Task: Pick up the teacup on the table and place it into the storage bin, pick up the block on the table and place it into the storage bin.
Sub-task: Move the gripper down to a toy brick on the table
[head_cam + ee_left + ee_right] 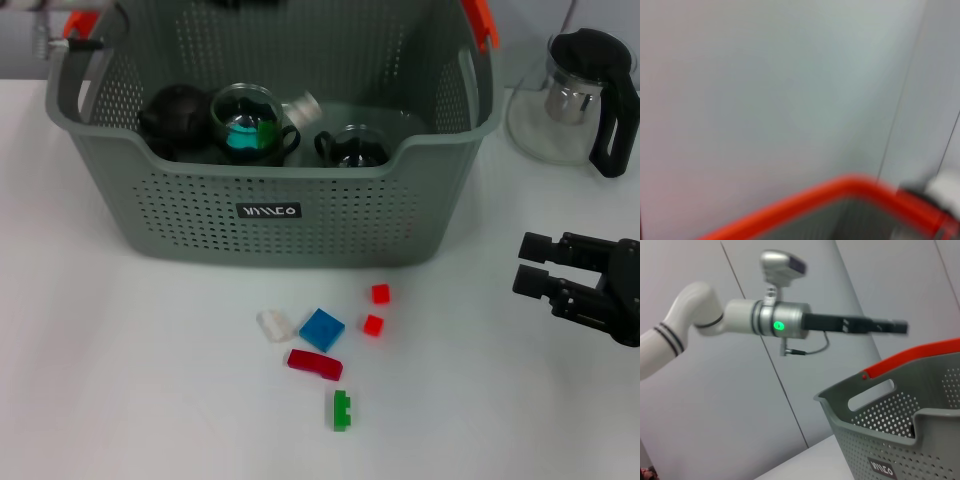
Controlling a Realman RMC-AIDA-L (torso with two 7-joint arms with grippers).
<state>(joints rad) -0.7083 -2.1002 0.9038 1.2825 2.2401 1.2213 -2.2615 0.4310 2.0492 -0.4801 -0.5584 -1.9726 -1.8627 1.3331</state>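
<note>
Cups already sit in the storage bin [270,215], so blocks remain. The blue block [322,329] looks light, rigid, slick (flat, so pinch its side edges). My right gripper [545,266] hangs released near the table's right edge; left gripper [890,326] is above the bin, empty, open or closed unclear.

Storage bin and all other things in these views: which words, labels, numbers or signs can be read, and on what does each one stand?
White lettering on a small black label on the front wall of the storage bin: too blurred to read for sure in the head view and the right wrist view.
No other text shows, neither on the blocks nor on the glass teapot.
</note>
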